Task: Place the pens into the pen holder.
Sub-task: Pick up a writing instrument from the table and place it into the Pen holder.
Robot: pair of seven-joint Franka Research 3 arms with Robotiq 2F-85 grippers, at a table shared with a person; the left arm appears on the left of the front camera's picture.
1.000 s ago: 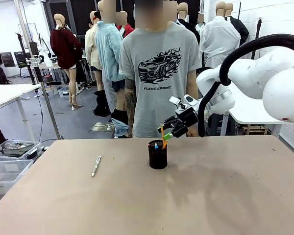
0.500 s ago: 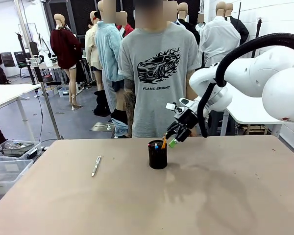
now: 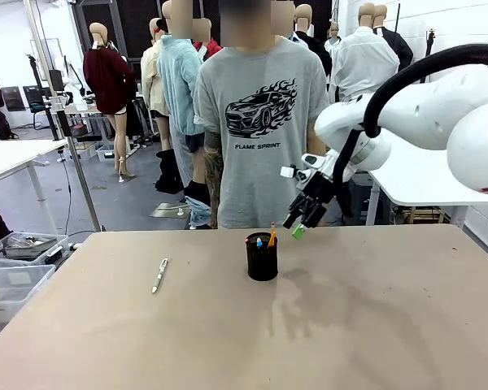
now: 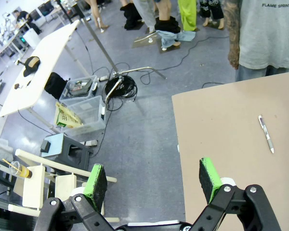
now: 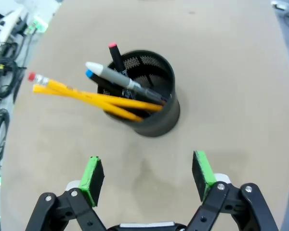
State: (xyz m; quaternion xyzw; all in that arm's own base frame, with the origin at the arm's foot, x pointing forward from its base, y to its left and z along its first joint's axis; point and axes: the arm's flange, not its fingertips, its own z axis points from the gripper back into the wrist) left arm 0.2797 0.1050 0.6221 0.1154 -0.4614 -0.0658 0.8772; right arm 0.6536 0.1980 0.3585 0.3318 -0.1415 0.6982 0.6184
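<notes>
The black mesh pen holder [image 3: 262, 258] stands mid-table with an orange-yellow pencil [image 3: 272, 235] and a blue-tipped pen [image 3: 259, 241] poking out. In the right wrist view the holder [image 5: 156, 110] holds the pink-ended pencil [image 5: 82, 96], the blue-tipped pen [image 5: 90, 74] and other sticks. My right gripper [image 3: 295, 226] hangs open just right of and above the holder, with nothing between its fingers [image 5: 147, 168]. The silvery-white pen [image 3: 159, 275] lies on the table to the left, also visible in the left wrist view [image 4: 266, 134]. My left gripper [image 4: 153, 174] is open, high above the floor beside the table.
A person in a grey T-shirt [image 3: 260, 122] stands at the far edge behind the holder. Clear plastic bins [image 3: 16, 260] sit on the floor off the table's left edge [image 4: 180, 144]. The tabletop [image 3: 350, 325] is bare to the right and front.
My right gripper drew back to the right. The pencil still rests in the holder.
</notes>
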